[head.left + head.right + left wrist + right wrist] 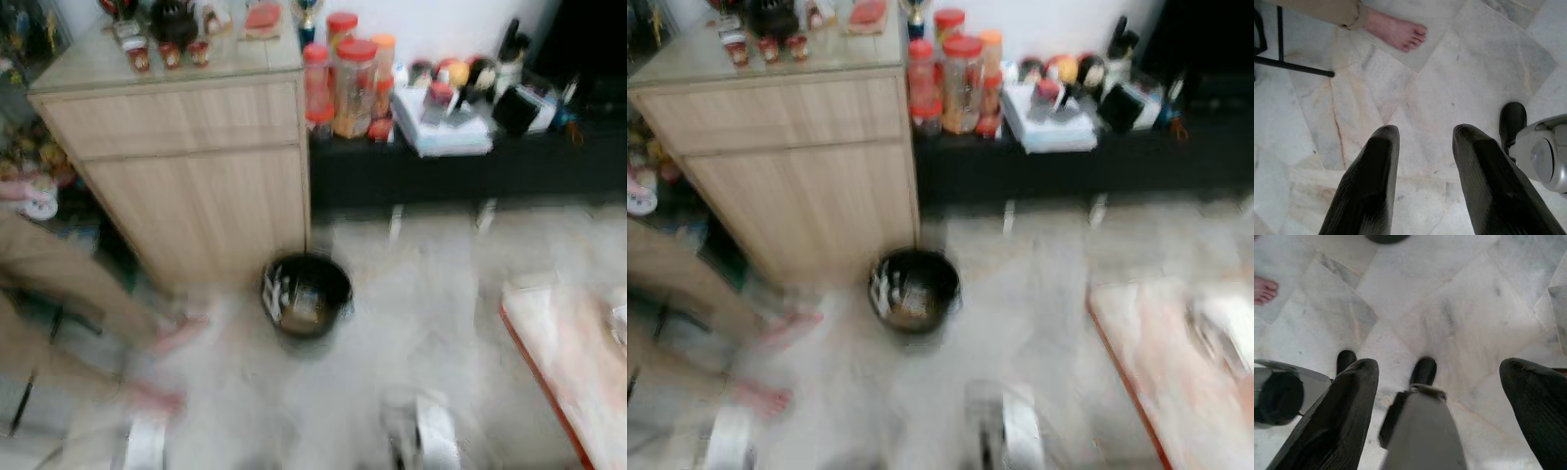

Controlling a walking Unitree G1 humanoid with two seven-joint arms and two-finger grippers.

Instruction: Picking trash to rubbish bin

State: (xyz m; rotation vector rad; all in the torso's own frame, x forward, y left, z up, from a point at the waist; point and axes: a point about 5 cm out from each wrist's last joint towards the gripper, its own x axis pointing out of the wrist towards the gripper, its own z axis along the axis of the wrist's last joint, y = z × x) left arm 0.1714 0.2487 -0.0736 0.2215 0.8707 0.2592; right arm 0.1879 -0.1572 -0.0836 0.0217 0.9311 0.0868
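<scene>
Rubbish already lies in the round black plastic bin (306, 294) on the marble floor (1449, 73); left hand (1422, 134) and right hand (1442, 369) hang open, empty.

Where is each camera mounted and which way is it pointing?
Left eye: on the head, facing forward and down at the bin by the cabinet; silver arms at the bottom edge.
Right eye: beside it, same scene.
Left wrist: looks along the open left pincer down at the floor and a person's foot.
Right wrist: looks along the open right pincer at the floor.
Shared: both wrist views show that foot.
</scene>
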